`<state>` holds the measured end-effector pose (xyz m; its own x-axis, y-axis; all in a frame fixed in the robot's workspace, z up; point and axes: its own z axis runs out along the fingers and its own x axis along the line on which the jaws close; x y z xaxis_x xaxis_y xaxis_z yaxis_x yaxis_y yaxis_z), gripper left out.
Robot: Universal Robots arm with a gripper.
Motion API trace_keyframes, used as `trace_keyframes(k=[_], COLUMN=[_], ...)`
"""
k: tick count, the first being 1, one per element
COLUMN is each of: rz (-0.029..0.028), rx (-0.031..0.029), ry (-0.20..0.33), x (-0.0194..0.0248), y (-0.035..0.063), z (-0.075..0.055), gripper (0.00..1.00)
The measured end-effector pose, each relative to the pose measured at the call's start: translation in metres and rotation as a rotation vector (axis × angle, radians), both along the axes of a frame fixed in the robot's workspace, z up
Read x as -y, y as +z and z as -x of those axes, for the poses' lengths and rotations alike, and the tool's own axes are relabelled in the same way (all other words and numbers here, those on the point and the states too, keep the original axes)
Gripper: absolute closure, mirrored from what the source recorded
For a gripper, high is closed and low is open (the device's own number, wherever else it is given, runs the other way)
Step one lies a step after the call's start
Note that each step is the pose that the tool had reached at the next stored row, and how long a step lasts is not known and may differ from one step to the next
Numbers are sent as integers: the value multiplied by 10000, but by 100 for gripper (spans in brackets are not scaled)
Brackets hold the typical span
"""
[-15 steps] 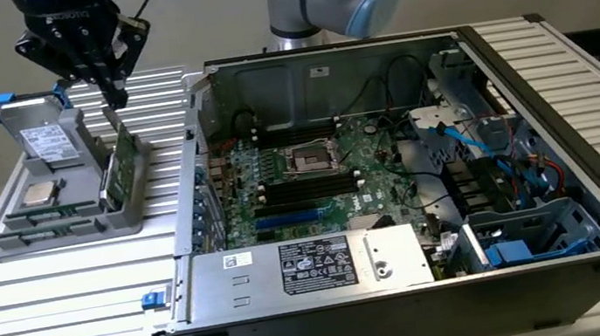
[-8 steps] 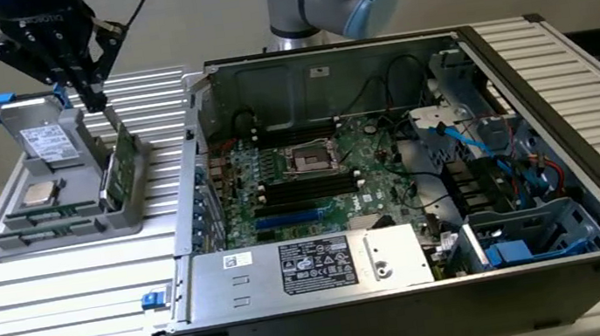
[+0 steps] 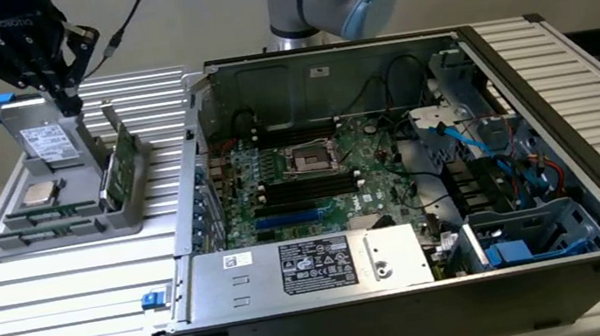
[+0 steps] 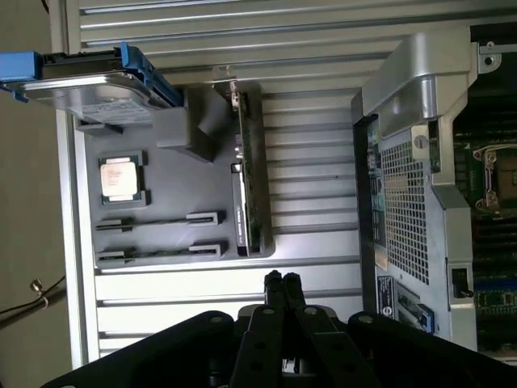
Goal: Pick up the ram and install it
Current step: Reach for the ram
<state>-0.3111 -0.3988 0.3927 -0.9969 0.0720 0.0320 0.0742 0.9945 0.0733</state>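
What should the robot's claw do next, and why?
Probably open its fingers. The gripper is shut and holds nothing, and it hangs just above the holder. The ram stands on edge in that holder, not yet picked up. Shut fingers could not fit around the thin stick.

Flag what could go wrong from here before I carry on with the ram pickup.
1. The fingers are shut and empty. Lowered like this, they would likely strike the top edge of the ram rather than straddle it.
2. The ram stands on edge in the grey holder, with the processor between it and the hard drive. The fingers hover near that drive, so a slightly offset descent could knock it.
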Motion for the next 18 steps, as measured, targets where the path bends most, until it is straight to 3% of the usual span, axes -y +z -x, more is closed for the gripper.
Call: trace_keyframes(k=[9,18], rz=[-12,-12], rx=[-155,-368], ry=[-2,-3], x=[0,0], y=[-1,-1], z=[287,588], gripper=[89,89])
